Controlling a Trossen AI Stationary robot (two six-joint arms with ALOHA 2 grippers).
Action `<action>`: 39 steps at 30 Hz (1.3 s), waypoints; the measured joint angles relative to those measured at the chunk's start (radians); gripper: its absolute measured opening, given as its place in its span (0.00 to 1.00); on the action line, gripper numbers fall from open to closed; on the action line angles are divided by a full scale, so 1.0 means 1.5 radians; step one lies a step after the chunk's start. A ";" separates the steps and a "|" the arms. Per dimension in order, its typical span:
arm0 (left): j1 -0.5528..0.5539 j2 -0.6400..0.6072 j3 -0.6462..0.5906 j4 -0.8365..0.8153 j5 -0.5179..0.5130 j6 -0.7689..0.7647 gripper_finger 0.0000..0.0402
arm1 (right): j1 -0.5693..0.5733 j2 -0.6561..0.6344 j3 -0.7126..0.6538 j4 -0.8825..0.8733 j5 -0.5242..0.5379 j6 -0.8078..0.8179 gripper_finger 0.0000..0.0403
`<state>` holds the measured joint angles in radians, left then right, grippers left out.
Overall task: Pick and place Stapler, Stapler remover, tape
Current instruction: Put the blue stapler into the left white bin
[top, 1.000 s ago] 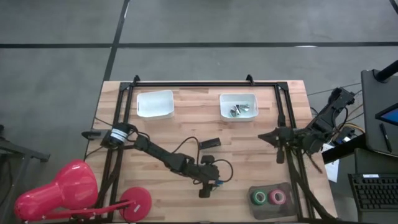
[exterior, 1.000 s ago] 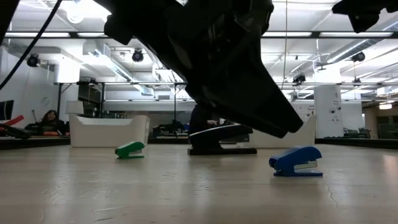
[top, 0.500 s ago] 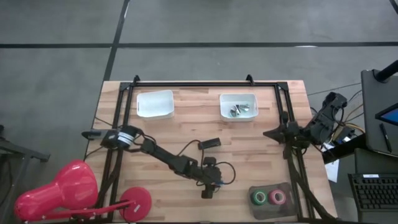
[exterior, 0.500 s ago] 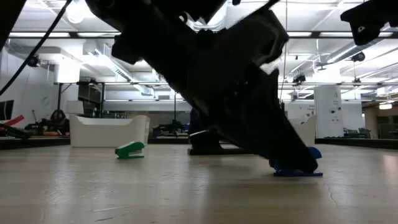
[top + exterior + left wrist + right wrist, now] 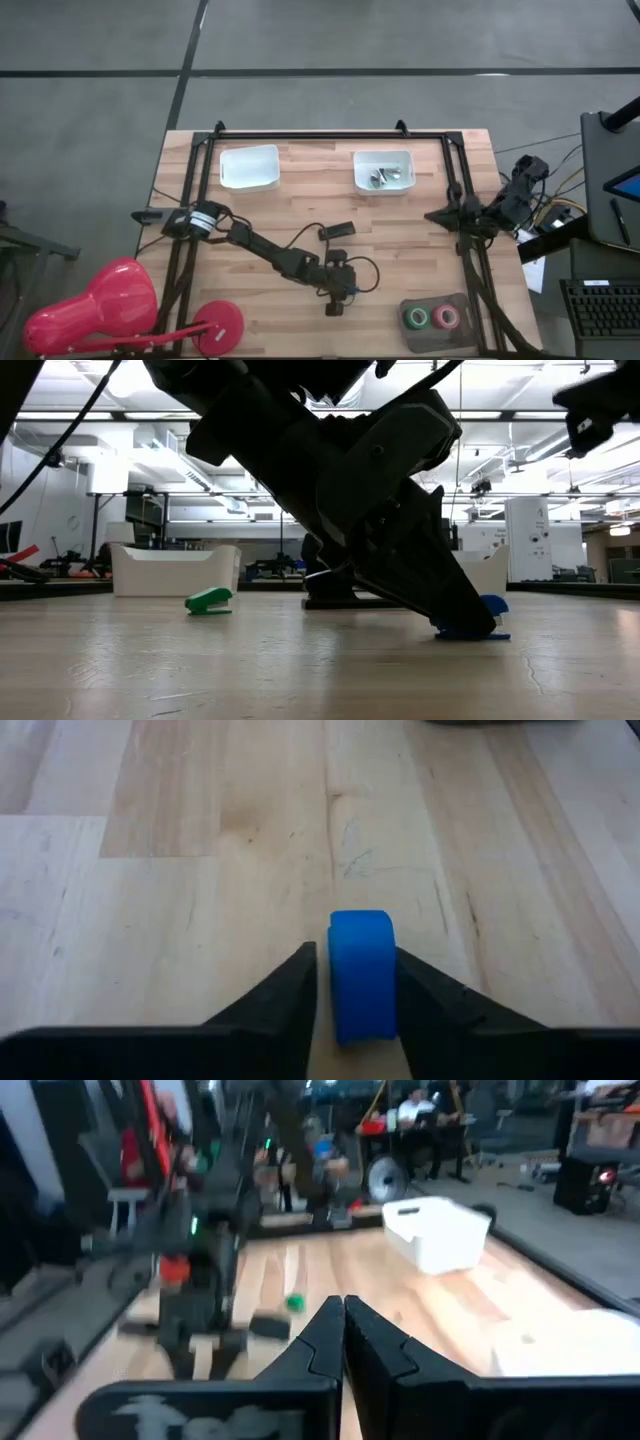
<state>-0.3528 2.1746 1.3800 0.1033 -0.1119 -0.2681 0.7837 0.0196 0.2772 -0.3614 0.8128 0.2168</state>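
The left wrist view shows what the others hide: the left tool [image 5: 355, 1005] stands part open with its fingers [image 5: 290, 995] astride a small blue stapler [image 5: 360, 975], just beside its sides; real contact cannot be told. In the high view that tool [image 5: 335, 300] is low over the worktop [image 5: 300, 205], the blue piece barely visible; the black stapler [image 5: 337, 230] lies apart toward the middle, and the tape [image 5: 431, 317] sits in a dark tray at the near right corner. The low and right wrist views show a green stapler [image 5: 209, 600]. Since half a second ago the left arm has settled slightly lower over the blue piece. The right tool [image 5: 343, 1330], fingers closed together on nothing, hangs over the worktop's right side [image 5: 440, 216]. The worktop is pale wood planks; behind lies a bright workshop with white bins [image 5: 175, 568].
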 joint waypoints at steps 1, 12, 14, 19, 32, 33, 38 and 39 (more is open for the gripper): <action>0.000 0.000 0.000 -0.001 -0.002 0.000 0.28 | 0.000 0.000 -0.012 -0.001 -0.007 0.001 0.02; 0.003 0.000 0.000 -0.004 -0.015 -0.004 0.19 | -0.004 -0.013 -0.095 0.001 -0.039 0.035 0.02; 0.004 0.000 0.000 -0.007 -0.026 -0.014 0.23 | -0.004 -0.011 -0.110 -0.001 -0.045 0.046 0.02; 0.006 0.000 0.000 -0.015 -0.038 -0.020 0.23 | -0.004 0.002 -0.111 0.002 -0.056 0.055 0.02; 0.007 -0.014 -0.001 -0.056 -0.064 -0.022 0.24 | -0.004 0.006 -0.111 0.002 -0.053 0.043 0.02; 0.007 -0.021 -0.002 -0.071 -0.075 -0.023 0.24 | -0.004 0.006 -0.111 0.002 -0.053 0.043 0.02; 0.009 -0.059 -0.004 -0.158 -0.148 -0.026 0.19 | -0.004 0.006 -0.110 0.001 -0.054 0.043 0.02; 0.009 -0.070 -0.004 -0.176 -0.167 -0.030 0.18 | -0.004 0.006 -0.110 0.001 -0.054 0.043 0.02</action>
<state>-0.3393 2.0689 1.3743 -0.1613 -0.3628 -0.3134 0.7782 0.0292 0.1116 -0.3595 0.7322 0.2807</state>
